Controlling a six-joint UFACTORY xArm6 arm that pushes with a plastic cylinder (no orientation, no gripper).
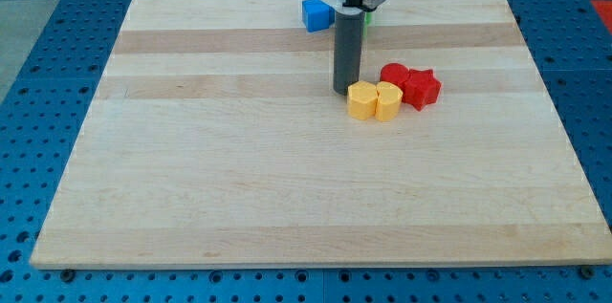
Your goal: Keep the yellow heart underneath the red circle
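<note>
A pale wooden bench (239,198) lies on a blue perforated base (38,16). There is no gripper, only a rod, so nothing is spread or pinching. My tip (344,92) stands just above-left of the yellow heart (386,101), touching or nearly touching the yellow block (362,99) beside it. The red circle (394,75) sits directly above the heart, the red star (422,88) at its right. The placement looks nearly done; next calls for a small nudge without disturbing the circle. A blue block (316,13) sits near the top.
</note>
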